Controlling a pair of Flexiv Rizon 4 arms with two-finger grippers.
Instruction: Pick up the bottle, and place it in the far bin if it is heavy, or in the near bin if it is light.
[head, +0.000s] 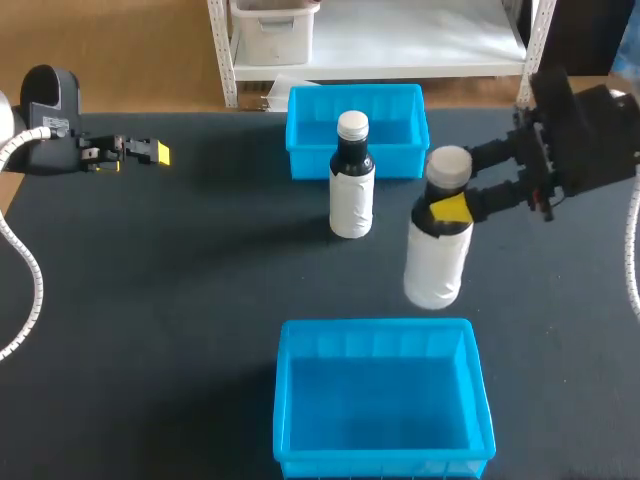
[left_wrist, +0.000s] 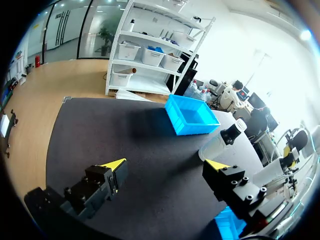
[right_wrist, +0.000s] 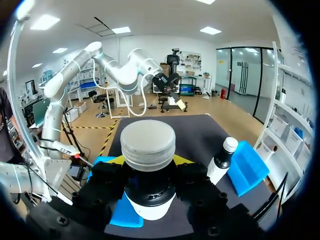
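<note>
1. Two bottles show in the head view. The held bottle (head: 437, 265), white-wrapped with a pale cap, hangs in front of the far bin (head: 405, 158), toward its right end. It looks raised off the dark table (head: 180, 300), though the gap is hard to judge from above. The right gripper (head: 449, 207) is clamped on its neck, a finger on each side. The second bottle (head: 351, 195) stands upright just in front of the far bin's front wall. The near bin (head: 290, 400), blue like the far bin, lies well in front of it. The left gripper (head: 150, 152) hovers well to the left of the far bin.
2. In the left wrist view, the left gripper's fingers stand wide apart with nothing between them. The far bin sits ahead of them. One bottle shows just beside that bin, but I cannot tell which.
3. In the right wrist view, both fingers press the held bottle's dark neck under its cap. Beyond it, the second bottle stands upright just beside the far bin.
</note>
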